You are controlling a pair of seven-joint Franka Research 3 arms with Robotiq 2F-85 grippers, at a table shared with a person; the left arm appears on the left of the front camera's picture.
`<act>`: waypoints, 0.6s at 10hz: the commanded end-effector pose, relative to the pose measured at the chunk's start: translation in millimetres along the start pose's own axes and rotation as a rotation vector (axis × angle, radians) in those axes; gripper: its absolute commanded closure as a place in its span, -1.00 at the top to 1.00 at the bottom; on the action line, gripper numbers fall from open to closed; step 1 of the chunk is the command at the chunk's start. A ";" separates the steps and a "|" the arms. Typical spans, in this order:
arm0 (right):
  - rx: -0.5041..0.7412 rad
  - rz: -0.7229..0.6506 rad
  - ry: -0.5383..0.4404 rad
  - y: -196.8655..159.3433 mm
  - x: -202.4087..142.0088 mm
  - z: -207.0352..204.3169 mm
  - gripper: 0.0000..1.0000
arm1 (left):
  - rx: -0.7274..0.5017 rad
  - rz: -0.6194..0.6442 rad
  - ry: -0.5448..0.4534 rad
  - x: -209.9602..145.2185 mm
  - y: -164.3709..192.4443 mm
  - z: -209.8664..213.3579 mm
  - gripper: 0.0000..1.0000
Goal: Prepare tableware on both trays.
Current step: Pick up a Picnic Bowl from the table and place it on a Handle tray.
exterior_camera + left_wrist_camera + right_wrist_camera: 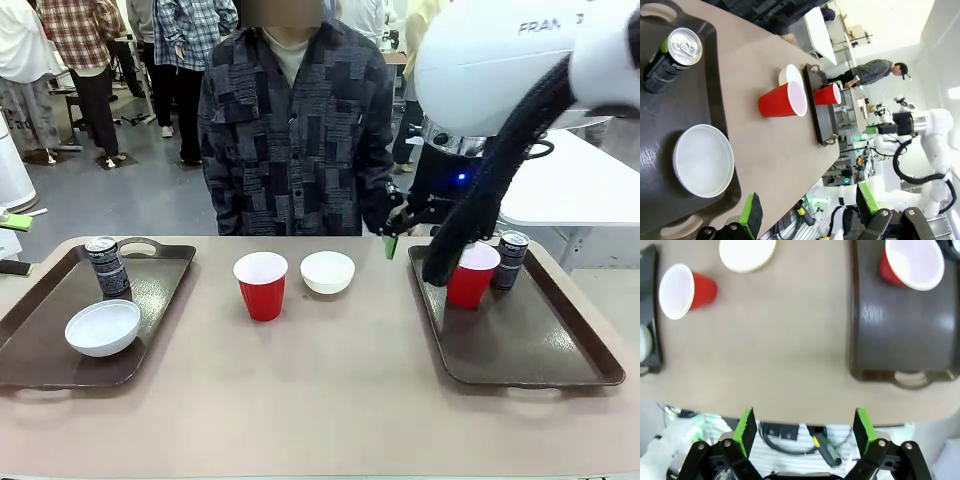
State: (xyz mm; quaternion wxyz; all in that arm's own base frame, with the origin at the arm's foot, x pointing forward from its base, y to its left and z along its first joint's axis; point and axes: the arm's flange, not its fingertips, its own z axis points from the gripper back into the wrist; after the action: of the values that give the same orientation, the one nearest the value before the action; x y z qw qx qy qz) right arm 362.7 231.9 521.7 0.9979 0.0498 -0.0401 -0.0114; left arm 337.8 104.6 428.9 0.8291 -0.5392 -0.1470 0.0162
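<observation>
The left gripper (809,207) and the right gripper (805,427) have their fingers released and empty, well apart from the shallow round white bowl (327,271) on the beige counter (330,380). Left of this bowl stands a red plastic cup (261,284). Right of it, a dark brown glossy tray (530,340) carries a second red cup (470,288), partly hidden by a black cable (490,190).

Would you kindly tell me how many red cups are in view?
2. One red cup stands on the bare table beside a white bowl; the second red cup stands on the right tray, partly behind the arm's black cable. No other seems hidden.
</observation>
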 end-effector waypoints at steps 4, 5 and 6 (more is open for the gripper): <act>0.122 0.069 0.007 7.5 90.4 -60.6 1.00 | -0.023 -0.009 -0.009 0.6 -0.6 -1.4 1.00; 0.036 -0.005 -0.020 6.1 69.9 -54.4 1.00 | -0.023 -0.009 -0.009 0.6 -0.6 -1.4 1.00; 0.036 -0.005 -0.020 6.1 69.9 -54.4 1.00 | -0.023 -0.009 -0.009 0.6 -0.6 -1.4 1.00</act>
State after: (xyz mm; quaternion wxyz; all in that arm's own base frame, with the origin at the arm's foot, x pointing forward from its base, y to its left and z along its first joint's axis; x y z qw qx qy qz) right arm 453.4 244.1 464.5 0.9958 0.0784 -0.0464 -0.0030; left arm 337.8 104.6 428.8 0.8289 -0.5395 -0.1469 0.0163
